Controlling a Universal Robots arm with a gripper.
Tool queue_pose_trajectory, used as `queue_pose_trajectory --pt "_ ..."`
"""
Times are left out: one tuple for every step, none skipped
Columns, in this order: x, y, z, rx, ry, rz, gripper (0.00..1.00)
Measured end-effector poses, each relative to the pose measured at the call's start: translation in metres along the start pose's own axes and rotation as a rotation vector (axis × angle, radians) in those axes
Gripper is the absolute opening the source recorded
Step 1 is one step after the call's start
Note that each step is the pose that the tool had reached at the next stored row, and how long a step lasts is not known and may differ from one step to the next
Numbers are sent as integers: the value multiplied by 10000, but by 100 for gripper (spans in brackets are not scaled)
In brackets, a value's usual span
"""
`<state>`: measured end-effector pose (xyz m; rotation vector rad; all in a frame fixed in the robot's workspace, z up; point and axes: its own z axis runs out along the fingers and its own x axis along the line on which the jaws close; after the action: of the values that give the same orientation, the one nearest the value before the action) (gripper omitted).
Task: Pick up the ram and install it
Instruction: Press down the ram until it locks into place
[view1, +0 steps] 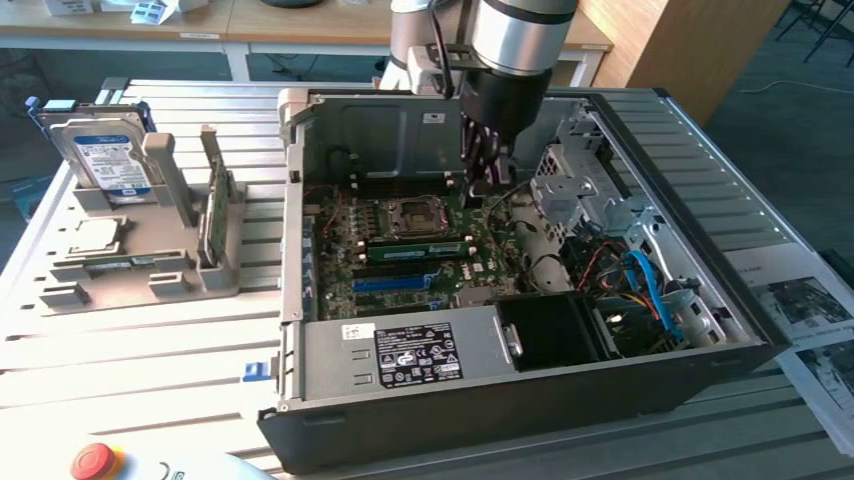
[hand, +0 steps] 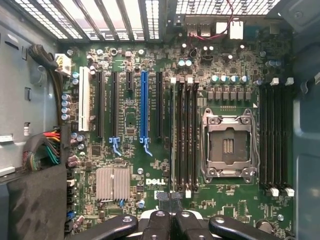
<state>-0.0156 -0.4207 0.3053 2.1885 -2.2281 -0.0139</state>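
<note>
Hand (view1: 490, 183): pressed together, nothing pinched, lowered inside the open computer case (view1: 534, 410).
Ram (view1: 414, 248): seen on edge on the motherboard (hand: 125, 107), near the hand.
Counter (view1: 134, 340): hard drive (view1: 107, 150) racked well apart.

You are in a lab or workshop, because you can see a metal work table (view1: 134, 350) with an open computer case (view1: 534, 410), a grey parts holder (view1: 120, 280), a red stop button (view1: 96, 460) and desks (view1: 320, 25) behind.

The computer case (view1: 387, 125) is seen as bare, dull grey metal; the counter (view1: 147, 330) as ribbed pale metal; the motherboard (hand: 130, 107) as glossy green.
</note>
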Motion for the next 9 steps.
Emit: queue_pose_trajectory --pt "0 0 7 0 -1 0 10" --pt "1 -1 15 0 0 0 10" --pt "2 -1 24 0 -1 0 10" --pt "3 -1 33 0 0 -1 10" --pt "4 -1 41 0 0 -1 10" --pt "4 -1 48 0 0 0 10" --pt "5 -1 55 0 1 0 10" --pt "5 -2 62 0 0 0 10" --pt "6 -2 69 0 0 -1 10"
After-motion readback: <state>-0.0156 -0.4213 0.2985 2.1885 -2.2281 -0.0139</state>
